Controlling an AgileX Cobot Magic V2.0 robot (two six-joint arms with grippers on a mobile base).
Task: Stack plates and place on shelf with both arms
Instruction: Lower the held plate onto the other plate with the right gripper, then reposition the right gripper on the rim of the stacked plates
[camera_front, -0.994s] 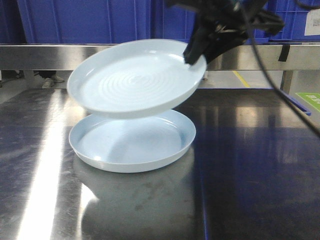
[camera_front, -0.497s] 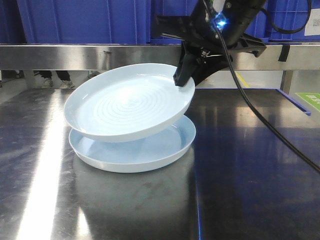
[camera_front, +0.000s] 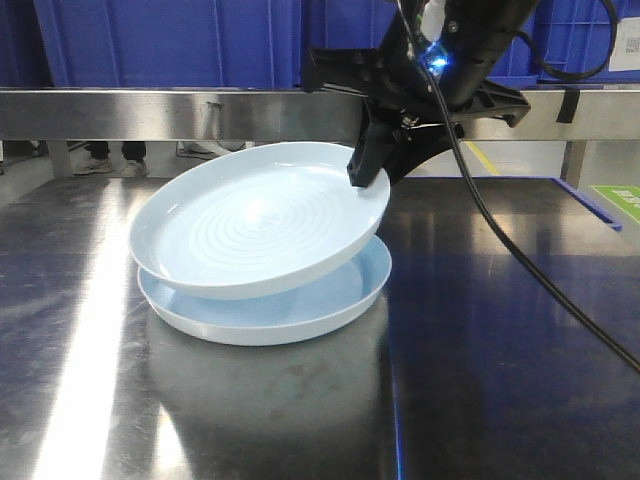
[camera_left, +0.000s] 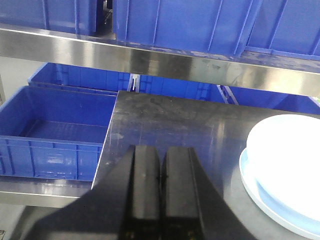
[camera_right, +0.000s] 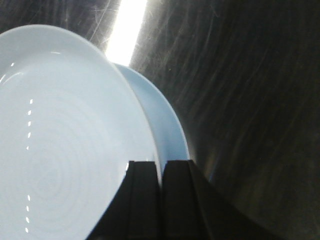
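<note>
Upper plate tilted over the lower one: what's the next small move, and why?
Probably lower the right gripper slightly: the upper plate it grips hangs tilted, free edge close to the lower plate, gripped edge higher, so not yet seated.

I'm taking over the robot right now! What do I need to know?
The right gripper is shut on the rim of the top plate.
The left gripper is shut and empty, off to one side of the plates.
The top plate hangs tilted just over the bottom plate, which lies flat on the table.
Done: one plate is held over the other.
Left: lay it flat, then carry the stack to the shelf with both arms.
</note>
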